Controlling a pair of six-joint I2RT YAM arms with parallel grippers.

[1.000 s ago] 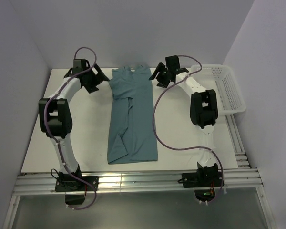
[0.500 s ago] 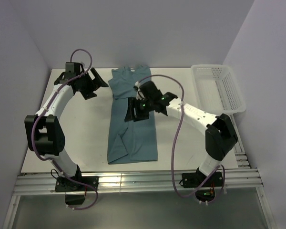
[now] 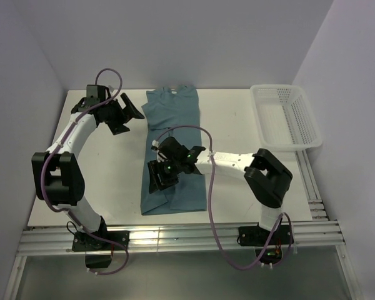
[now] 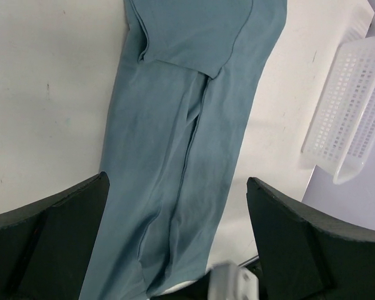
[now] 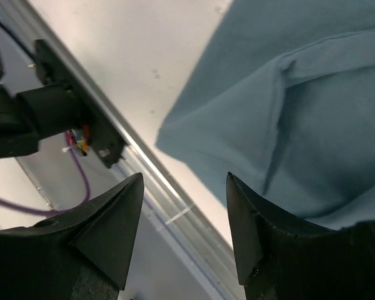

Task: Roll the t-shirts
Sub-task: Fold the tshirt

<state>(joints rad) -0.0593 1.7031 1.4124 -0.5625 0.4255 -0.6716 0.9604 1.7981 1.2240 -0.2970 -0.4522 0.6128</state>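
Note:
The teal t-shirt (image 3: 175, 128) lies flat on the white table, folded lengthwise into a long strip, collar at the far end. It fills the left wrist view (image 4: 187, 125) and the upper right of the right wrist view (image 5: 300, 106). My left gripper (image 3: 126, 112) is open and empty, just left of the shirt's collar end. My right gripper (image 3: 157, 178) is open and empty, hovering over the shirt's near left part. In the right wrist view the gripper (image 5: 184, 194) is open above the shirt's near corner and the table's front rail.
A white mesh basket (image 3: 286, 115) stands at the far right of the table and shows in the left wrist view (image 4: 353, 112). Metal rails (image 3: 175, 237) run along the table's near edge. Purple cables loop off both arms.
My right arm has swung from the far right of the collar across and down the shirt to its near left part. My left gripper has shifted slightly beside the collar.

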